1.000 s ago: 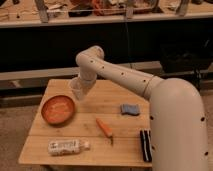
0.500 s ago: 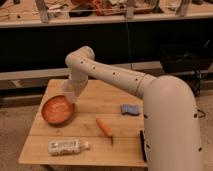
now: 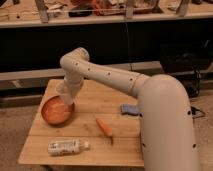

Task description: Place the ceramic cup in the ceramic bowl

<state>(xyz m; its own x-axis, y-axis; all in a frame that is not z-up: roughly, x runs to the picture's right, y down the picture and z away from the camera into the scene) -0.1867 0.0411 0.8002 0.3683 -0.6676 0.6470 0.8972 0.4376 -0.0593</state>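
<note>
Your gripper (image 3: 64, 99) hangs directly over the ceramic bowl (image 3: 56, 111), jaws clamped tight. The ceramic cup (image 3: 63, 96) appears held at the gripper, above the bowl's far rim. The carrot (image 3: 104, 127) lies right of the bowl, the blue sponge (image 3: 129, 109) farther right, the white bottle (image 3: 67, 146) in front.
</note>
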